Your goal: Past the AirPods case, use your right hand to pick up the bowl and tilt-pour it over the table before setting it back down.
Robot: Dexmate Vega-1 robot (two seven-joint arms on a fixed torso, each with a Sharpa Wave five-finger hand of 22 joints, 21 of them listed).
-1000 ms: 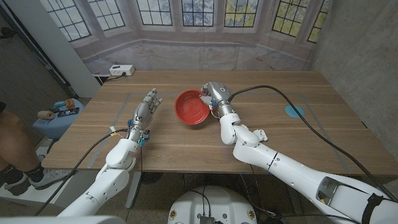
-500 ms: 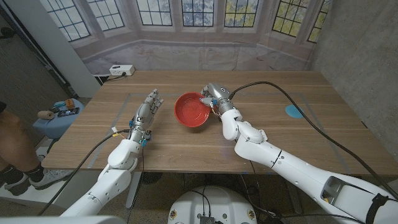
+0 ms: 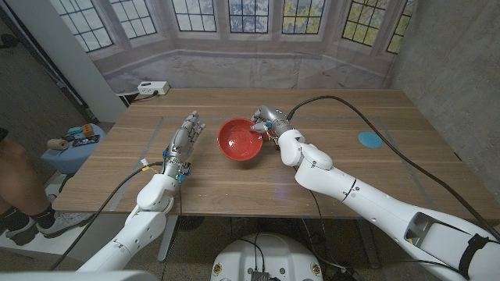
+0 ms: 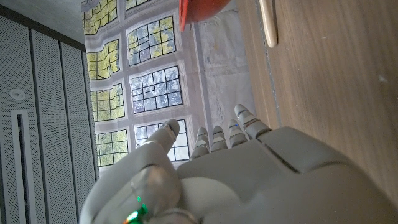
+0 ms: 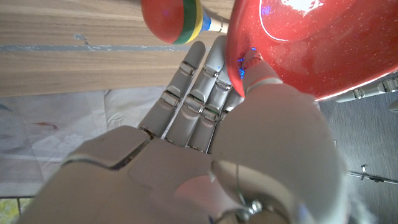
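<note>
Leaded windows on a printed backdrop rise behind the wooden bench (image 3: 234, 187), where the red bowl (image 3: 240, 143) hangs tilted near the middle, its open face turned toward the robot and its right rim pinched in the right hand (image 3: 266, 121). From the right wrist view the thumb presses inside the bowl's wall while the fingers (image 5: 193, 102) back it from outside, so the hold is a rim pinch and not a cradle. The bowl is being lowered to the bench; doing it well means rolling the wrist slowly, keeping the pinch firm so the glossy rim does not slip, then levelling the bowl before it touches down. The bowl looks smooth, shiny and speckled, shallow with a rounded base, and seemingly empty. Left of the bowl, the left hand (image 3: 184, 139) waits with fingers straight and apart, holding nothing.
</note>
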